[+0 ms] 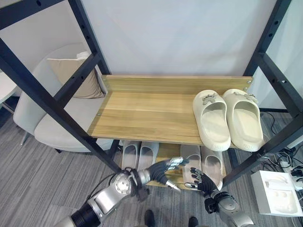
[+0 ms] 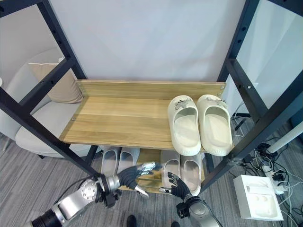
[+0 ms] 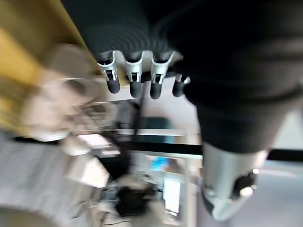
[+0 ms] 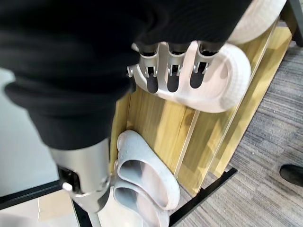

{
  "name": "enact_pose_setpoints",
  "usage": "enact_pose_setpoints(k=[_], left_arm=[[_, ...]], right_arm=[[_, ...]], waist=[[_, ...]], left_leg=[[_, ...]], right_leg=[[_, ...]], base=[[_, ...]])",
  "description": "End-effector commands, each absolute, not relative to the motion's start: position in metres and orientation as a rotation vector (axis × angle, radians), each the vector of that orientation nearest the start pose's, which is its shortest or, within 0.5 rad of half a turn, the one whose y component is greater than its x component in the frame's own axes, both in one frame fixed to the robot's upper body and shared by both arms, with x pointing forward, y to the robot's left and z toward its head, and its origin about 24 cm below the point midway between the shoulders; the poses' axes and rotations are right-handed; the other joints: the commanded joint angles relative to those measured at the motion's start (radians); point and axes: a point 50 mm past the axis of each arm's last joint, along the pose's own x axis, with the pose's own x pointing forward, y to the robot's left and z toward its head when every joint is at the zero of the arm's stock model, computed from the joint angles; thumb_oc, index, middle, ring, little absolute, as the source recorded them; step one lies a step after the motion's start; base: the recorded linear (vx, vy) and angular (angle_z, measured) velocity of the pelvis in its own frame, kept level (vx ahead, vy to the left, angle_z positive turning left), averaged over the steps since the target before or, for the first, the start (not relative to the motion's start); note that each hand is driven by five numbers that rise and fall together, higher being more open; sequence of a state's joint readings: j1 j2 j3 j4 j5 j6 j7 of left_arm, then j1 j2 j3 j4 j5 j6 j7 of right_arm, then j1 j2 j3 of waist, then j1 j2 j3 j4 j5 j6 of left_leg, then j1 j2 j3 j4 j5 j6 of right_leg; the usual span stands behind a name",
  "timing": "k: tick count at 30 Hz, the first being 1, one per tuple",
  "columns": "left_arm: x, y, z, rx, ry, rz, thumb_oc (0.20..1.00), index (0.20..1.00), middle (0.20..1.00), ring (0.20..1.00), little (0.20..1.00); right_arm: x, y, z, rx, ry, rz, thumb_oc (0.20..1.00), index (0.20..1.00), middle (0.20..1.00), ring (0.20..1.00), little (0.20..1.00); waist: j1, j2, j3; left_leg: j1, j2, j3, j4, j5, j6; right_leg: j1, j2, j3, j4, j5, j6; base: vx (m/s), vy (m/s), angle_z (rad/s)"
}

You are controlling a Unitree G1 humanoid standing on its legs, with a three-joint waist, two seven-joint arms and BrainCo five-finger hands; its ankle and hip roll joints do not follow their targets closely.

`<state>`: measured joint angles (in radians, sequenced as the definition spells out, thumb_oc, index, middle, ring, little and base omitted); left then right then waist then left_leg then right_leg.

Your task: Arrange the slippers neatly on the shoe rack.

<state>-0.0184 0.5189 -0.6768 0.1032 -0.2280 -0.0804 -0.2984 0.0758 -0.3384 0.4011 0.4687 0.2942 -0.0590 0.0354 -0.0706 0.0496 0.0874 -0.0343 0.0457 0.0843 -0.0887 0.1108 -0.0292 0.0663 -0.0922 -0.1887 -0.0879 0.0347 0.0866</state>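
My left hand and right hand hover spread before the wooden lower shelf's front edge, beside pale pink slippers.

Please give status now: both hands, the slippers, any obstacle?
Left hand open, right hand open, both at lower shelf. Cream slipper pair on top wooden shelf; two pale pairs below. No obstacle seen.

Lower-shelf slippers half under top shelf
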Motion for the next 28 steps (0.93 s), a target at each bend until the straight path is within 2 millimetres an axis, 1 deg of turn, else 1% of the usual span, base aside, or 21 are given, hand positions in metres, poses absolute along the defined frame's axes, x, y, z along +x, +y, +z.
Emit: enact_pose_setpoints(k=[1,2,3,4,6,7,8,9,14,15,16,17,18,19,21,23,24,25,26,27,28], left_arm=[[0.211,0.111,-0.017,0.338,0.239,-0.802,1.000,1.000,1.000,1.000,1.000],[0.207,0.117,-0.033,0.304,0.314,-0.727,1.000,1.000,1.000,1.000,1.000],[0.201,0.122,-0.054,0.215,0.422,-0.615,1.000,1.000,1.000,1.000,1.000],[0.201,0.122,-0.054,0.214,0.421,-0.615,1.000,1.000,1.000,1.000,1.000],[0.195,0.130,-0.079,0.102,0.551,-0.443,1.000,1.000,1.000,1.000,1.000],[0.195,0.130,-0.079,0.101,0.550,-0.443,1.000,1.000,1.000,1.000,1.000],[0.194,0.137,-0.086,0.060,0.583,-0.345,1.000,1.000,1.000,1.000,1.000],[0.193,0.142,-0.088,0.026,0.594,-0.281,1.000,1.000,1.000,1.000,1.000],[0.195,0.152,-0.088,-0.034,0.591,-0.173,1.000,1.000,1.000,1.000,1.000],[0.194,0.160,-0.088,-0.080,0.589,-0.106,1.000,1.000,1.000,1.000,1.000],[0.192,0.171,-0.085,-0.093,0.574,-0.065,1.000,1.000,1.000,1.000,1.000],[0.192,0.171,-0.085,-0.093,0.574,-0.065,1.000,1.000,1.000,1.000,1.000],[0.192,0.173,-0.087,-0.087,0.587,-0.059,1.000,1.000,1.000,1.000,1.000],[0.191,0.177,-0.087,-0.120,0.581,-0.016,1.000,1.000,1.000,1.000,1.000],[0.191,0.177,-0.089,-0.108,0.590,-0.018,1.000,1.000,1.000,1.000,1.000],[0.193,0.181,-0.085,-0.121,0.567,0.017,1.000,1.000,1.000,1.000,1.000],[0.193,0.183,-0.085,-0.125,0.563,0.026,1.000,1.000,1.000,1.000,1.000],[0.194,0.182,-0.086,-0.119,0.568,0.014,1.000,1.000,1.000,1.000,1.000],[0.194,0.182,-0.086,-0.119,0.567,0.014,1.000,1.000,1.000,1.000,1.000],[0.196,0.180,-0.084,-0.102,0.560,0.005,1.000,1.000,1.000,1.000,1.000],[0.196,0.180,-0.084,-0.101,0.560,0.005,1.000,1.000,1.000,1.000,1.000]], right_arm=[[0.200,-0.164,-0.061,-0.089,0.447,0.253,1.000,1.000,1.000,1.000,1.000],[0.200,-0.164,-0.061,-0.083,0.448,0.244,1.000,1.000,1.000,1.000,1.000],[0.201,-0.162,-0.062,-0.071,0.448,0.231,1.000,1.000,1.000,1.000,1.000],[0.201,-0.162,-0.062,-0.073,0.448,0.230,1.000,1.000,1.000,1.000,1.000],[0.204,-0.161,-0.064,-0.062,0.458,0.193,1.000,1.000,1.000,1.000,1.000],[0.205,-0.161,-0.064,-0.062,0.457,0.193,1.000,1.000,1.000,1.000,1.000],[0.206,-0.161,-0.066,-0.054,0.461,0.162,1.000,1.000,1.000,1.000,1.000],[0.208,-0.162,-0.066,-0.054,0.459,0.136,1.000,1.000,1.000,1.000,1.000],[0.207,-0.165,-0.069,-0.058,0.471,0.094,1.000,1.000,1.000,1.000,1.000],[0.202,-0.171,-0.064,0.021,0.453,0.069,1.000,1.000,1.000,1.000,1.000],[0.192,-0.191,-0.053,-0.057,0.411,0.053,1.000,1.000,1.000,1.000,1.000],[0.192,-0.191,-0.053,-0.057,0.411,0.053,1.000,1.000,1.000,1.000,1.000],[0.194,-0.192,-0.057,-0.075,0.429,0.042,1.000,1.000,1.000,1.000,1.000],[0.182,-0.196,-0.058,0.030,0.439,-0.012,1.000,1.000,1.000,1.000,1.000],[0.181,-0.195,-0.070,0.023,0.488,-0.011,1.000,1.000,1.000,1.000,1.000],[0.176,-0.196,-0.074,0.025,0.509,-0.022,1.000,1.000,1.000,1.000,1.000],[0.177,-0.199,-0.071,0.015,0.498,-0.018,1.000,1.000,1.000,1.000,1.000],[0.186,-0.200,-0.071,0.007,0.494,-0.031,1.000,1.000,1.000,1.000,1.000],[0.186,-0.200,-0.071,0.007,0.493,-0.031,1.000,1.000,1.000,1.000,1.000],[0.188,-0.197,-0.077,0.016,0.519,-0.043,1.000,1.000,1.000,1.000,1.000],[0.188,-0.197,-0.077,0.016,0.519,-0.043,1.000,1.000,1.000,1.000,1.000]], waist=[[0.009,-0.029,0.018],[0.011,-0.030,0.018],[0.014,-0.035,0.018],[0.013,-0.033,0.018],[0.019,-0.039,0.017],[0.018,-0.038,0.017],[0.024,-0.041,0.018],[0.030,-0.042,0.020],[0.035,-0.047,0.020],[0.033,-0.051,0.019],[0.024,-0.055,0.020],[0.024,-0.055,0.020],[0.025,-0.056,0.021],[0.020,-0.059,0.022],[0.020,-0.059,0.020],[0.020,-0.061,0.019],[0.017,-0.062,0.018],[0.019,-0.062,0.015],[0.019,-0.062,0.016],[0.025,-0.062,0.015],[0.024,-0.062,0.015]], left_leg=[[0.075,0.014,-0.011,0.001,-0.134,-0.019],[0.075,0.014,-0.011,0.001,-0.132,-0.019],[0.075,0.014,-0.010,0.001,-0.130,-0.018],[0.075,0.014,-0.011,0.001,-0.131,-0.018],[0.073,0.015,-0.011,0.001,-0.127,-0.019],[0.073,0.015,-0.012,0.001,-0.127,-0.019],[0.072,0.015,-0.012,0.001,-0.124,-0.018],[0.071,0.015,-0.013,0.001,-0.122,-0.018],[0.070,0.015,-0.015,0.001,-0.122,-0.017],[0.070,0.016,-0.014,0.001,-0.121,-0.018],[0.071,0.018,-0.005,0.001,-0.121,-0.018],[0.071,0.018,-0.005,0.001,-0.121,-0.018],[0.070,0.018,-0.003,0.001,-0.120,-0.018],[0.069,0.019,-0.001,0.001,-0.119,-0.018],[0.068,0.019,-0.002,0.001,-0.118,-0.018],[0.068,0.019,-0.002,0.001,-0.119,-0.018],[0.070,0.019,0.000,0.001,-0.121,-0.018],[0.070,0.019,0.002,0.001,-0.120,-0.018],[0.070,0.019,0.002,0.001,-0.120,-0.018],[0.070,0.019,-0.002,0.001,-0.121,-0.018],[0.070,0.019,-0.002,0.001,-0.121,-0.018]], right_leg=[[-0.026,-0.001,-0.006,0.001,-0.059,0.039],[-0.026,-0.001,-0.005,0.001,-0.058,0.038],[-0.027,-0.001,-0.005,0.001,-0.058,0.035],[-0.027,-0.001,-0.005,0.001,-0.058,0.035],[-0.027,-0.001,-0.007,0.001,-0.058,0.033],[-0.027,-0.001,-0.008,0.001,-0.058,0.033],[-0.028,-0.002,-0.009,0.001,-0.056,0.032],[-0.028,-0.001,-0.009,0.001,-0.057,0.031],[-0.027,-0.001,-0.013,0.001,-0.057,0.030],[-0.027,-0.002,-0.012,0.001,-0.057,0.030],[-0.028,-0.002,-0.006,0.001,-0.055,0.031],[-0.028,-0.002,-0.006,0.001,-0.055,0.031],[-0.030,0.000,-0.004,0.001,-0.055,0.029],[-0.031,0.000,-0.005,0.001,-0.054,0.030],[-0.032,0.000,-0.005,0.001,-0.052,0.029],[-0.032,-0.001,-0.003,0.001,-0.054,0.030],[-0.032,-0.001,-0.001,0.001,-0.053,0.031],[-0.032,-0.001,0.000,0.001,-0.052,0.030],[-0.032,-0.001,0.000,0.001,-0.052,0.030],[-0.031,-0.002,-0.004,0.001,-0.052,0.029],[-0.031,-0.002,-0.004,0.001,-0.053,0.029]], base=[[-0.01,-0.010,-0.10],[0.00,0.000,0.00],[-0.01,-0.018,0.04],[0.00,0.000,0.00],[0.00,-0.009,0.02],[0.00,-0.018,0.05],[-0.01,-0.015,0.05],[0.00,0.000,0.00],[0.00,0.000,0.00],[0.00,0.000,0.00],[0.00,0.000,0.00],[-0.02,-0.006,0.05],[0.00,0.000,0.00],[-0.02,-0.009,-0.08],[-0.01,-0.009,-0.11],[0.00,-0.002,-0.02],[0.00,0.000,0.00],[0.00,0.000,0.00],[0.00,0.000,0.00],[0.01,-0.003,-0.06],[0.01,-0.004,-0.08]])
